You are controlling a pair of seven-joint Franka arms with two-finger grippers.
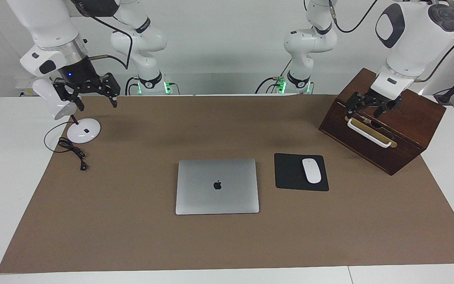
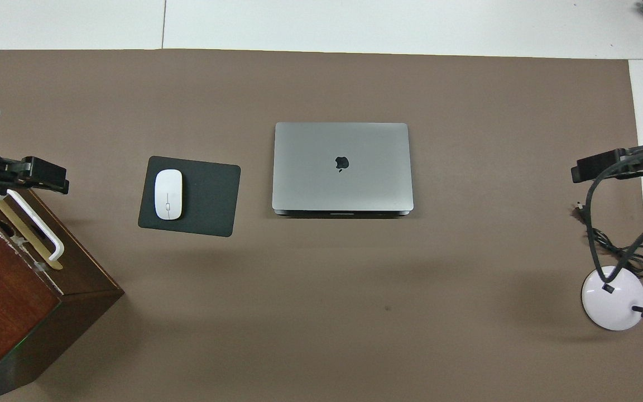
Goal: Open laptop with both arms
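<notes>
The laptop is a thin silver-grey notebook with a dark apple logo. It lies shut and flat in the middle of the brown mat, and also shows in the overhead view. My right gripper hangs open and empty above the mat's corner at the right arm's end, beside the white lamp; it also shows in the overhead view. My left gripper hangs open and empty over the wooden box at the left arm's end, above its white handle, as the overhead view shows too. Both grippers are well apart from the laptop.
A black mouse pad with a white mouse lies beside the laptop toward the left arm's end. A dark wooden box with a white handle stands there. A white desk lamp and its cable stand at the right arm's end.
</notes>
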